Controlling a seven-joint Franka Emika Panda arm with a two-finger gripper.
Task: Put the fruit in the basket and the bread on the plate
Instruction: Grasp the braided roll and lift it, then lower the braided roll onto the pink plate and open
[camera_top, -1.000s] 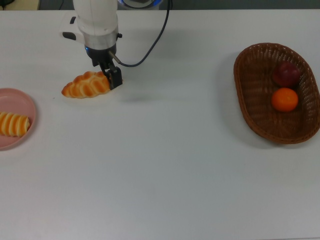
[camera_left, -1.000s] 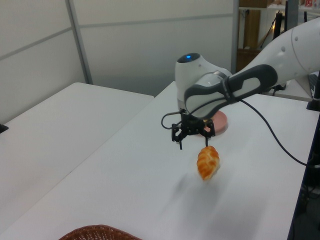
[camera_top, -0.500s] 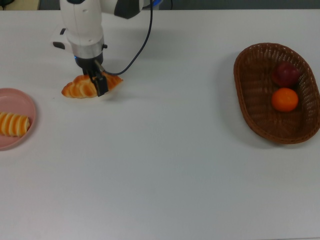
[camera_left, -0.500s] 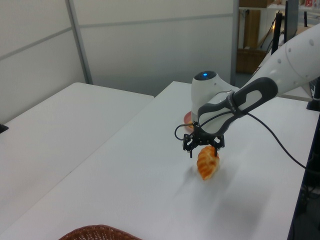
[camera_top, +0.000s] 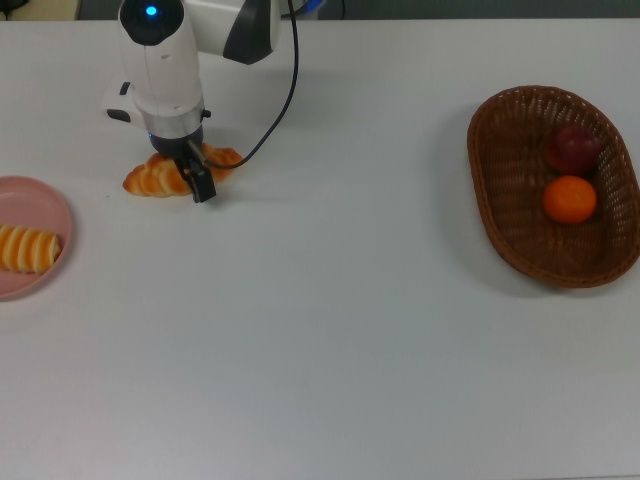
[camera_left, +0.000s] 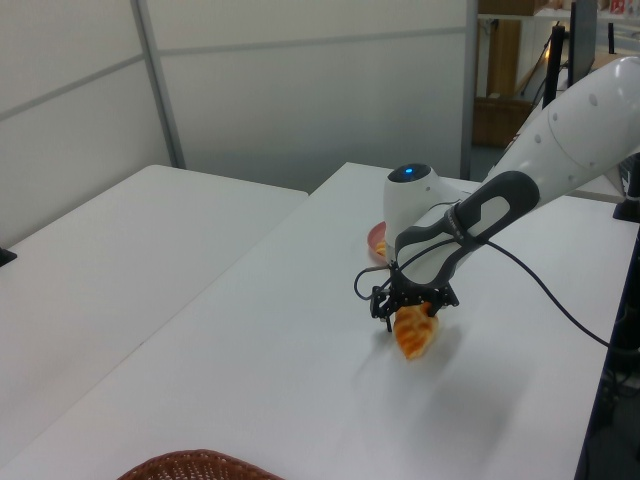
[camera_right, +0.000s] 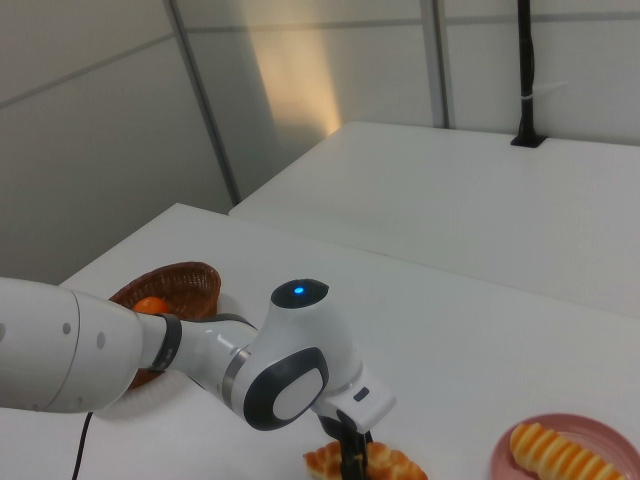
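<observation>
Plate (camera_top: 20, 205) cut by the top view's left edge; basket (camera_left: 190, 465) mostly cut off below in the left view; braided loaf (camera_top: 150, 180) partly hidden under the gripper (camera_top: 190, 172).

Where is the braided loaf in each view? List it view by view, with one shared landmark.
Top view: braided loaf upper left, under the gripper.
Left view: centre right, on the table.
Right view: bottom edge, centre right.
Shared landmark: the pink plate, beside the loaf in all three.

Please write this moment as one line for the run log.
tool: open, straddling braided loaf on table | striped loaf: on pink plate | apple, mandarin: in basket | remaining: braided loaf to plate
</observation>
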